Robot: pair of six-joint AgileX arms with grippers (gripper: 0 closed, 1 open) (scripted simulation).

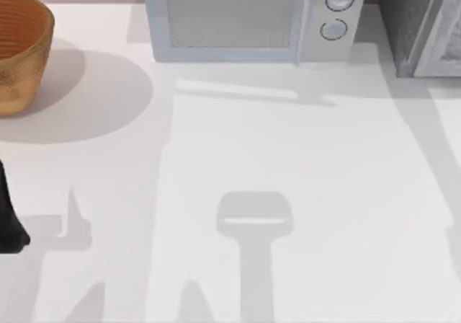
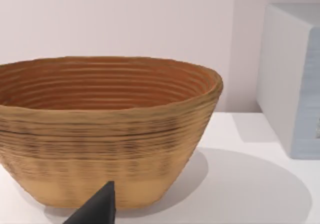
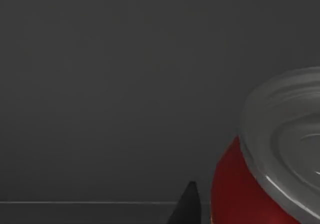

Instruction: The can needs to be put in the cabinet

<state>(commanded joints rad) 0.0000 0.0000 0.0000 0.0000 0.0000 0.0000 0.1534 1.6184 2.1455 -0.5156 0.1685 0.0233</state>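
The can (image 3: 250, 184), red with a silver top, sits very close in the right wrist view, in front of a plain dark grey surface that looks like the inside of the cabinet (image 3: 125, 84). A dark part of my right gripper (image 3: 187, 206) shows just beside the can; whether it grips the can is hidden. In the top view the speckled grey cabinet (image 1: 407, 20) stands at the far right, its light framed door (image 1: 446, 38) swung outward. My left gripper (image 2: 100, 206) is parked at the table's left edge (image 1: 7, 222), facing the basket.
A woven tan basket (image 1: 18, 49) (image 2: 105, 129) stands at the far left. The pale microwave (image 1: 245, 20) with two round knobs sits at the back middle, just left of the cabinet. Arm shadows fall across the white table (image 1: 288, 143).
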